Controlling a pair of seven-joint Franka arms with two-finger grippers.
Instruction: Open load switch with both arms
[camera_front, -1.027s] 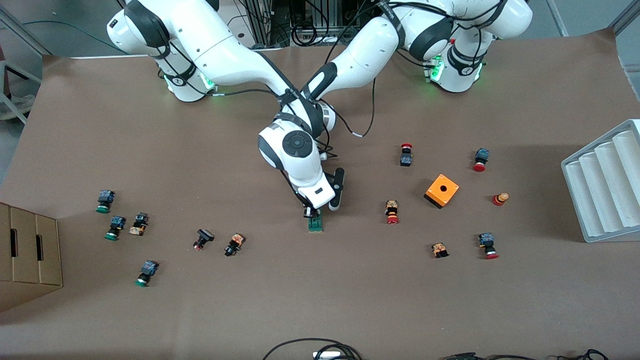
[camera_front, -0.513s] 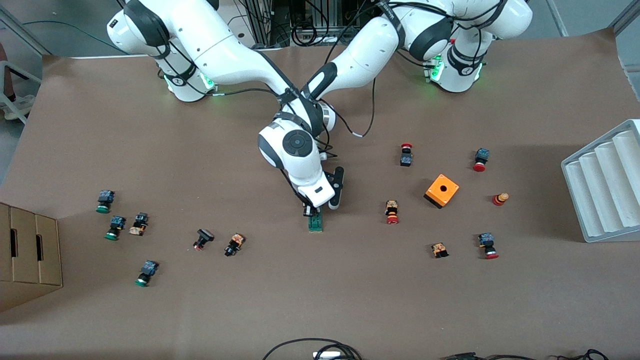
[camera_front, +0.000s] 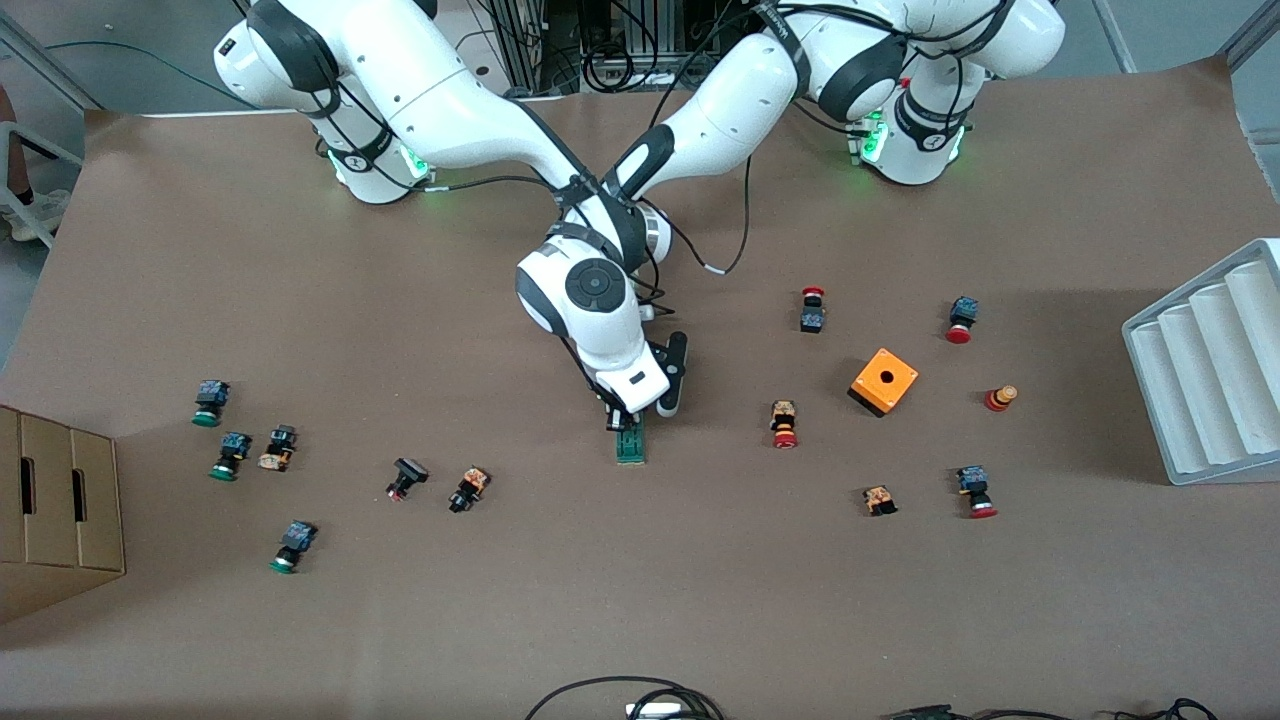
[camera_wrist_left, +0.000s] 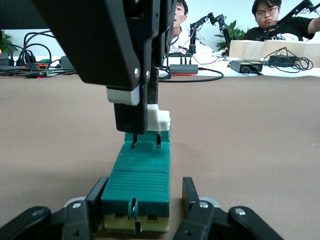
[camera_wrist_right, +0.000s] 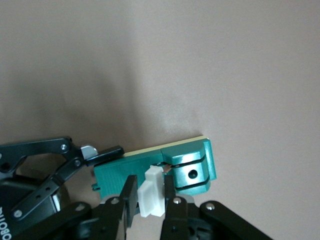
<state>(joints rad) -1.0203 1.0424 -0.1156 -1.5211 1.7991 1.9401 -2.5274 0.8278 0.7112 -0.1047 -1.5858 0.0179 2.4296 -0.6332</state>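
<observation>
1. Almost nothing has moved in the last second: both arms and the load switch (camera_front: 630, 445) sit where they were; the right end effector (camera_wrist_right: 149, 192) has only tightened slightly on the white piece (camera_wrist_right: 151, 190).
2. Load switch lies flat on the surface (camera_front: 700, 600) near its middle, long axis running toward the front camera, white piece away from the end nearer the robot bases.
3. Left end effector (camera_wrist_left: 145, 200): its 2 fingers (camera_wrist_left: 95, 197) are open around the sides of the green body at the base end. Judgement: this is to be the anchor, but the body can still slide or lift.
4. Right end effector, seen from the front at (camera_front: 625, 410), comes straight down from above, fingers pinched together on the white piece. Judgement: it is placed to pull or lever that piece once the body is held, so the opening step looks set up but not yet done.
5. Room: the right wrist stacks directly over the left one, so clearance between the arms is tight; any pull should stay short and along the switch axis or upward.
6. Open surface all round the switch. The nearest push-button (camera_front: 468, 488) and the orange box (camera_front: 884, 381) are well apart from it, and so are the surface edges.
</observation>
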